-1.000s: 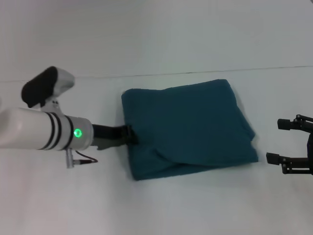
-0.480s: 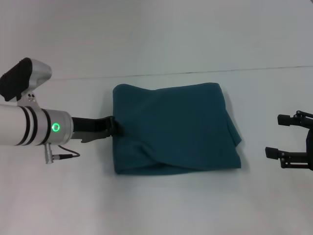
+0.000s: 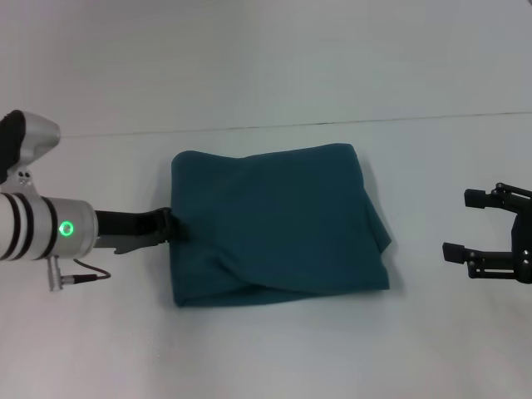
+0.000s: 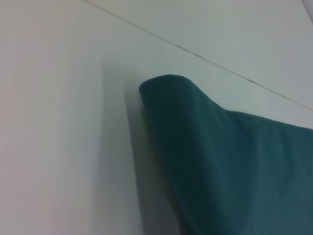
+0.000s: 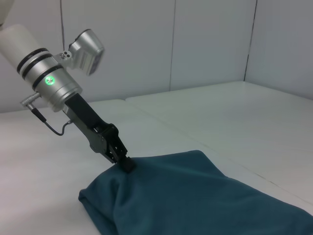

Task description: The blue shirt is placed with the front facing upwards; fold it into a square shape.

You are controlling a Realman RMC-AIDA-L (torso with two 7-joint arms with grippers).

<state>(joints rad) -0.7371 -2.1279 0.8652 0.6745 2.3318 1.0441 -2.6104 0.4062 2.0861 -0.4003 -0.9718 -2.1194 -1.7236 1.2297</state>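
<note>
While one blue shirt [image 3: 278, 223] lies folded, left hand [image 3: 169, 224] pinches it; right hand [image 3: 480, 231] gapes.

The head camera looked forward and down from above, taking in the white tabletop [image 3: 266, 357], the whole blue shirt [image 3: 278, 224] and both arms. The left wrist camera sat very close, showing only one shirt corner [image 4: 168, 88]. The right wrist camera looked low across the tabletop from the right side (seeing the left tool [image 5: 126, 164]), sharing the shirt's left edge with the head view.
</note>
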